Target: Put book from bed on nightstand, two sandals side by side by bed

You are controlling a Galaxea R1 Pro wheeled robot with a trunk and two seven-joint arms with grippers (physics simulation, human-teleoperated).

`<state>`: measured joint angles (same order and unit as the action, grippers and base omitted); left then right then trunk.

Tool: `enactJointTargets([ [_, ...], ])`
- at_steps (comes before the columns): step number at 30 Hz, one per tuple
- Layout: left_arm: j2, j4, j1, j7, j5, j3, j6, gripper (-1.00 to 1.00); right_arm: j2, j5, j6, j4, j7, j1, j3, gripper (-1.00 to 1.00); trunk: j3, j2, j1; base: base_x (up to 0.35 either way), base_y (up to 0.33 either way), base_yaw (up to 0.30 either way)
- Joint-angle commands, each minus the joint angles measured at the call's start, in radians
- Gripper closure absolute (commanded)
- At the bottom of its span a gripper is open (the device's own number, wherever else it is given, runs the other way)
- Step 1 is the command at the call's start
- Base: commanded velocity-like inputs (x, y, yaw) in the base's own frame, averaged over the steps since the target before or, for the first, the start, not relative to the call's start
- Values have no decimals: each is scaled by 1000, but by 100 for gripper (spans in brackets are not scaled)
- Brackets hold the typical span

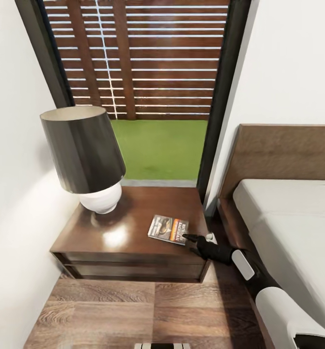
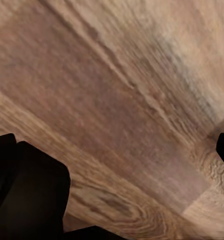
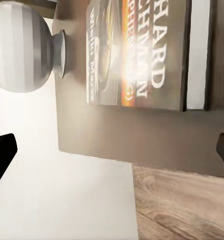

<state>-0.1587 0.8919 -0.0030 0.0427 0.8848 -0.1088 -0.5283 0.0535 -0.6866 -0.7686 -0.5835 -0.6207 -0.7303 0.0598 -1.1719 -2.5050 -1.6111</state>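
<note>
1. Book (image 1: pixel 168 229) lies flat on the nightstand (image 1: pixel 128 228), right of the lamp (image 1: pixel 87 157).
2. My right gripper (image 1: pixel 197 241) hangs just beyond the book's right edge, fingers spread, holding nothing.

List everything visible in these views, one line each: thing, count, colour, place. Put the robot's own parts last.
book: one, dark cover with orange and white lettering, lying flat on the nightstand near its right edge
nightstand: one, glossy dark brown, in the corner between wall and bed
lamp: one, dark grey shade on a white round base, on the nightstand's left rear
bed: one, brown frame and headboard, light grey mattress, at right
window: one, dark frame, showing slatted fence and grass
floor: brown wood planks
right gripper: one, black, open, just beside the book
left gripper: one, black, open, over the floor
</note>
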Motion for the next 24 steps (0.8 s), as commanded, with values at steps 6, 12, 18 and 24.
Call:
enactJointTargets([
  [6, 2, -1, 0, 4, 9, -2, -5, -100, -1, 0, -4, -5, 0, -1, 3, -100, -1, 0, 1, -320, -100, 0],
  [12, 2, -2, 0, 3, 9, -2, -4, -100, 4, 1, 36, -38, 3, 0, 3, -100, -1, 0, 1, -213, -52, 0],
  [18, 2, -2, 0, 3, 11, -2, -4, -100, 6, 2, 89, -153, 9, 11, 1, -100, -1, 0, 1, -80, -19, 0],
  [24, 2, -2, 0, 4, 16, -2, -4, -100, 8, 24, 103, -292, 12, 51, 2, -100, 15, 1, 3, -26, -6, 0],
])
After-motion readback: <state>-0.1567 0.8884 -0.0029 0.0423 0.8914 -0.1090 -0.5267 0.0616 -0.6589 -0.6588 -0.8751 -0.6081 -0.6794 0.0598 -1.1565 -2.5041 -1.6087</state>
